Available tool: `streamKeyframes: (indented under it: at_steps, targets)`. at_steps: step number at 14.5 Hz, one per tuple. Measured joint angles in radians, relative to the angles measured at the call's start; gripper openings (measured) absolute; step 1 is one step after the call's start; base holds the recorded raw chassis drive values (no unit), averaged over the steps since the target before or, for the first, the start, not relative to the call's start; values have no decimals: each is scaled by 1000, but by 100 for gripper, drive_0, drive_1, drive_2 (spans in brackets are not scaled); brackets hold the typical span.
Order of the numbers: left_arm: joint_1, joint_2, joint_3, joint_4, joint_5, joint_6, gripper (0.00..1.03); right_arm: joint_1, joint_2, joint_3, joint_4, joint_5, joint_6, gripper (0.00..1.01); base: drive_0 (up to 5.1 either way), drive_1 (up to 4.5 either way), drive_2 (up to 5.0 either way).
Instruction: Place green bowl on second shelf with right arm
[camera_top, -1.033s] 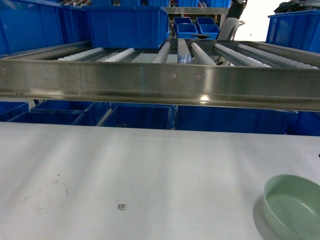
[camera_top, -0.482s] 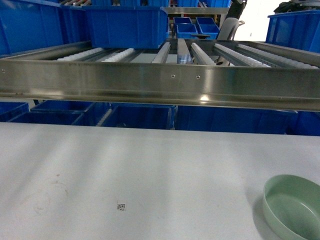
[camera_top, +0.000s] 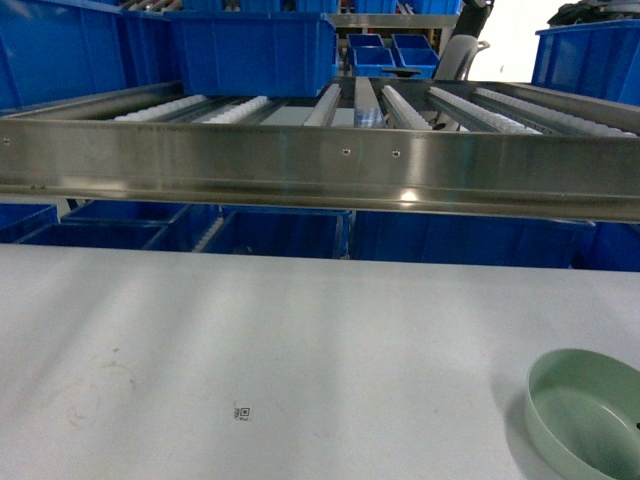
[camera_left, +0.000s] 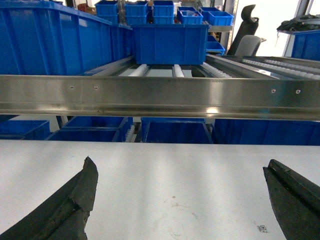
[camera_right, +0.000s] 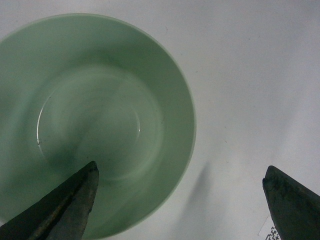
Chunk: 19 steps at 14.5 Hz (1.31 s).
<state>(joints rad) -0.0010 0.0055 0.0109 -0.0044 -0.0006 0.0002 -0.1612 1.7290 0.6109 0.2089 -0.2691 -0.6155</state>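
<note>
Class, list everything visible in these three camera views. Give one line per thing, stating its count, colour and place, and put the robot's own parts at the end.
green bowl: one, pale mint green, upright and empty on the white table, bottom right of the head view, directly under the right wrist camera.
white table: one, white, fills the foreground.
marker sticker: one, small, black and white, on the table left of centre.
steel rack: one, stainless steel, behind the table, with white roller rails on top.
blue crates: many, blue, on the rack's roller tier, below it and further back.
office chair: one, dark and grey, far background.
left gripper: one, black, open, above bare table.
right gripper: one, black, open, straddling the bowl's rim.
</note>
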Motion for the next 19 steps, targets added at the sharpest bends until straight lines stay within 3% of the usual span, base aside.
streamKeyframes:
  at_steps: [4,11,15,17,19]
  targets:
    - [0,0,0,0,0,0,98,5,68,83,-43,15,-38,98,0,0,0]
    - [0,0,0,0,0,0,98,-14,200,139,6,2,-24,97,0,0,0]
    - [0,0,0,0,0,0,98,19,214,138,16,-10,16,45,0,0,0]
    - [0,0,0,0,0,0,98,25,214,138,18,-7,24,13,0,0,0]
    - [0,0,0,0,0,0,98,32,208,138,29,-23,48,2,0,0,0]
